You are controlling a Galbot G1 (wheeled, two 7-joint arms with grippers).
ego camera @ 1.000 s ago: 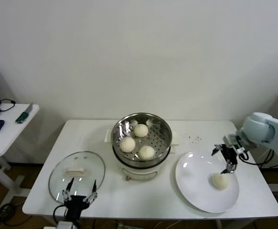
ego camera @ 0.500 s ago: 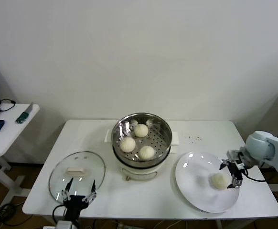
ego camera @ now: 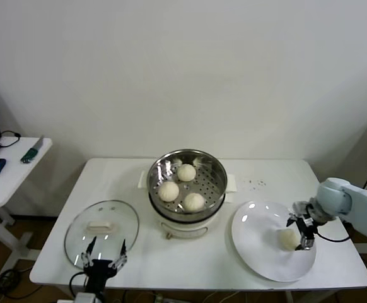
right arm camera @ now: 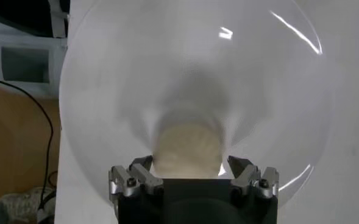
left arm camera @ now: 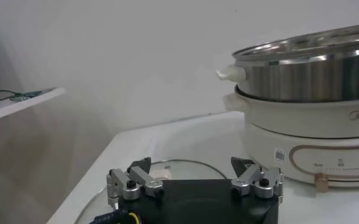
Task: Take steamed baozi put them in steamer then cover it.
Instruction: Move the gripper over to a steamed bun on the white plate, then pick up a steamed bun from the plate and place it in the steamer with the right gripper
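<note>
Three steamed baozi (ego camera: 168, 190) lie on the perforated tray of the shiny steamer (ego camera: 216, 169) at the table's middle. A fourth baozi (ego camera: 287, 239) rests on a white plate (ego camera: 259, 243) to the right. My right gripper (ego camera: 300, 232) is low over that plate, open, one finger on each side of this baozi (right arm camera: 187, 149); the right wrist view shows gaps between the fingertips (right arm camera: 141, 163) and the dough. The glass cover (ego camera: 82, 230) lies flat at front left. My left gripper (ego camera: 103, 255) hangs open at its near edge, holding nothing.
A small side table (ego camera: 7, 180) at the far left carries a mouse and a green-handled tool. Dark crumbs (ego camera: 256, 184) dot the table behind the plate. The left wrist view shows the steamer's white base (left arm camera: 313, 140) beyond the cover (left arm camera: 179, 169).
My right gripper has come down from above the plate's far edge to the baozi, and its fingers now straddle it. The left arm has not moved.
</note>
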